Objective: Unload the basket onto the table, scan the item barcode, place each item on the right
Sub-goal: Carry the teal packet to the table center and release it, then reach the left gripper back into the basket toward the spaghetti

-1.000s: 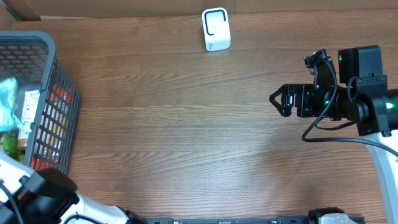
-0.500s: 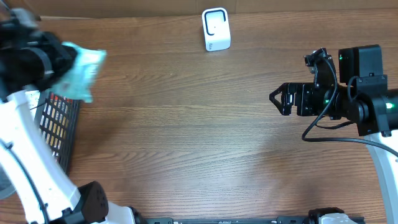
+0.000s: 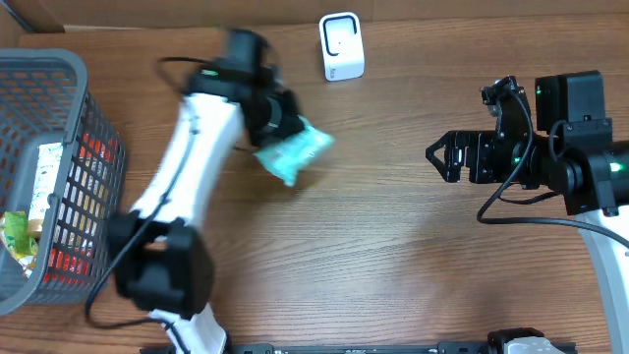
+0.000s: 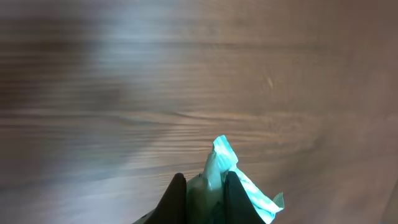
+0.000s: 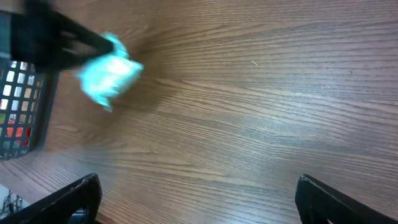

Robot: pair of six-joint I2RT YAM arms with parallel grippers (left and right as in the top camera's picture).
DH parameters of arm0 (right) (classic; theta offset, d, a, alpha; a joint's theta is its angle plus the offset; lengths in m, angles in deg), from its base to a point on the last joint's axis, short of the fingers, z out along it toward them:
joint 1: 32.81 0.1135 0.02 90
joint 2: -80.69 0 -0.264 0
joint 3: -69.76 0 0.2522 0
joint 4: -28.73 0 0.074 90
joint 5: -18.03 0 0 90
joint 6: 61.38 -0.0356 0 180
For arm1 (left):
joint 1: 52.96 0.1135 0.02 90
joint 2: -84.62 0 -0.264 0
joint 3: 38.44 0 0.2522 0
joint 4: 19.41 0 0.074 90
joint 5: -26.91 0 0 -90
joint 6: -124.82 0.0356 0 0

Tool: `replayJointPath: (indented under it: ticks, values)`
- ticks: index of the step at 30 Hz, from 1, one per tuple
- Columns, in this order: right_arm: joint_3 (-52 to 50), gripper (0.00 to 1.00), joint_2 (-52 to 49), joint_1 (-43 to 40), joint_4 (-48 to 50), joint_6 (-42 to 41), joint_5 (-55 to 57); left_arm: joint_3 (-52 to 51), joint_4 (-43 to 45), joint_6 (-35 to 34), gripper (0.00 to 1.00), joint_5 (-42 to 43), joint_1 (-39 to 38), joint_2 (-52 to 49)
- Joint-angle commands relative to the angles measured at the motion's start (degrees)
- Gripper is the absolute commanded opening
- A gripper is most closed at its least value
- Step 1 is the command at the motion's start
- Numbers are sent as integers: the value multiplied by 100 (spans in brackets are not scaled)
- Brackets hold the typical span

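Note:
The item is a crinkled teal plastic packet (image 3: 298, 152), and no barcode shows on it. My left gripper (image 3: 278, 126) is shut on one end of it above the table's upper middle, a little left of and below the white scanner (image 3: 341, 46). In the left wrist view the packet (image 4: 219, 163) sticks out between the two dark fingers (image 4: 176, 198), blurred by motion. My right gripper (image 3: 439, 157) hangs open at the right, holding nothing. Its wrist view shows the packet (image 5: 109, 73) far off to the upper left, with its own fingers (image 5: 78, 198) spread wide.
A grey wire basket (image 3: 101, 187) with several packaged goods stands at the left edge; its corner (image 5: 20, 102) shows in the right wrist view. The wooden table (image 3: 373, 256) runs between the arms. A cardboard wall borders the back edge.
My left arm has swung the teal packet from over the basket rightward across the table, to a spot near the scanner. The right arm has not moved.

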Motion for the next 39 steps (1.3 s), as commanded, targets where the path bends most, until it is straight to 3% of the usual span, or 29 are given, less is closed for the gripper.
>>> replayJointPath:
  ticks: [1,2,3,6,13,18,21,31,39]
  values:
    - [109,100,-17,33,0,26,13,-24,254,-227,51,57,-363,-181]
    - [109,100,-17,33,-4,26,13,-24,295,-227,60,57,-385,-195]
    - [109,100,-17,33,-15,26,13,-24,356,-229,81,57,-409,-203]
    - [109,100,-17,33,-55,26,13,81,350,-221,89,46,-343,-160]
    - [109,100,-17,33,-103,26,11,1794,-1169,46,86,-540,575,251]
    - [109,100,-17,33,-103,26,13,3322,-2391,83,89,-1292,1661,789]
    - [109,100,-17,33,-103,26,13,3652,-2800,81,93,-1565,2542,1156]
    - [109,100,-17,33,-94,28,15,3283,-3241,173,93,-1600,5788,1377]
    - [109,100,-17,33,-98,52,15,1375,-2072,404,91,-1165,6944,1377]
